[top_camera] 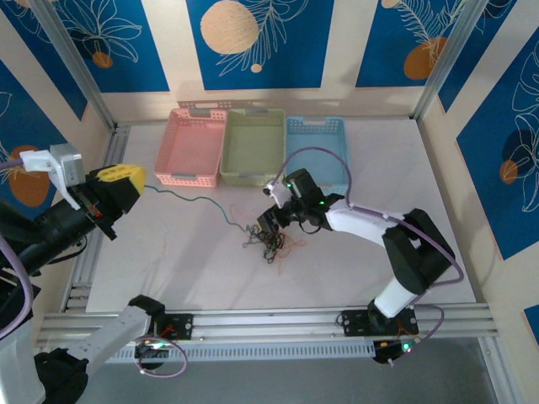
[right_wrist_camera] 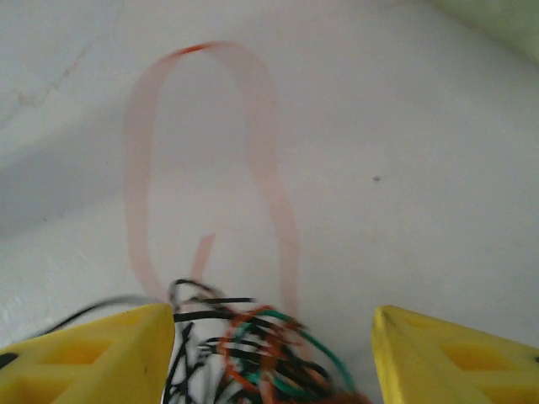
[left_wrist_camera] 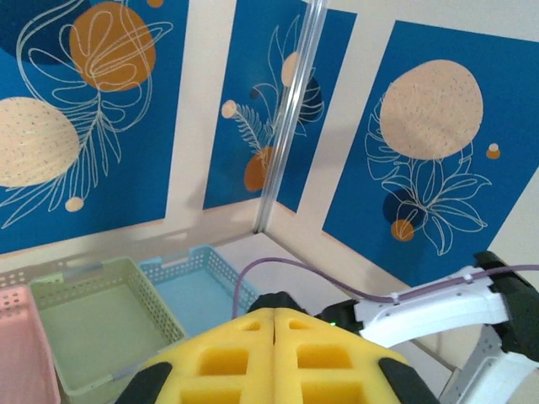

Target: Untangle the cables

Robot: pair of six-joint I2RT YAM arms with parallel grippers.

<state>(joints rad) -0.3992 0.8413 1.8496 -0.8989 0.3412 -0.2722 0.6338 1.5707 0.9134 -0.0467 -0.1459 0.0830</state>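
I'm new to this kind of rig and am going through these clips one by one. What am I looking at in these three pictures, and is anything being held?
These are two robot arms bolted to the near edge of a table. Each ends in a two-finger gripper with yellow pads. The overhead picture looks down from behind the arms, and the other two come from cameras on the wrists.

On the table lies a tangled heap of cables. At the far edge stand a pink basket, a green basket and a blue basket.

The left gripper is raised and shut. A thin cable runs from its tip to the heap, so it seems to hold that one. The right gripper is open, low over the heap, gripping nothing.
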